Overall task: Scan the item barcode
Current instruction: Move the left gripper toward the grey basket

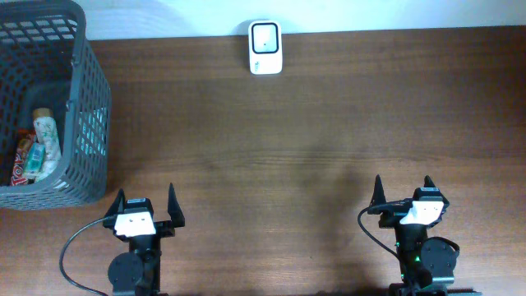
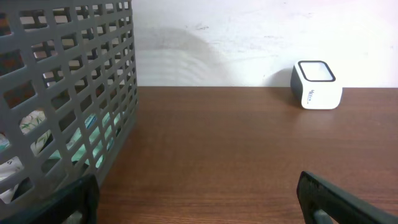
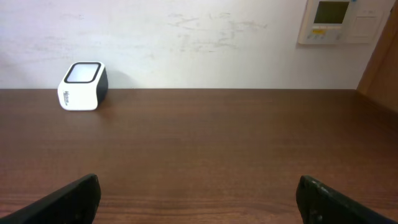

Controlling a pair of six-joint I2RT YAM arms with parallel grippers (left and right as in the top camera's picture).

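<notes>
Both pairs of my fingers stand wide apart and hold nothing. My left gripper [image 1: 146, 196] and my right gripper [image 1: 403, 186] sit at the near edge of the table [image 1: 296, 140], well apart from each other, both pointing across it toward the wall [image 1: 394, 12]. The table is dark brown wood grain, smooth and dull, with a faint sheen, and ahead of my right fingers [image 3: 65, 198] it stretches to the wall. The wall is white and matt, scuffed with faint grey marks. High on it, ahead and to the right of my right fingers, hangs a pale control panel [image 3: 333, 22] with a small screen. Further right a strip of brown wood [image 3: 380, 62] comes down to the table; I cannot tell whether it is a door or a cabinet. The scanner [image 1: 265, 48], a small white box with a dark-framed window on top, stands at the far edge of the table close against the wall. It is ahead and to the right of my left fingers [image 2: 339, 200], and ahead and to the left of my right ones. The basket [image 1: 86, 74], dark grey plastic mesh, stands just ahead and to the left of my left fingers. The items [image 1: 37, 148] lie in its bottom: a few packets in red, teal and cream, too small for me to make out any barcode.
</notes>
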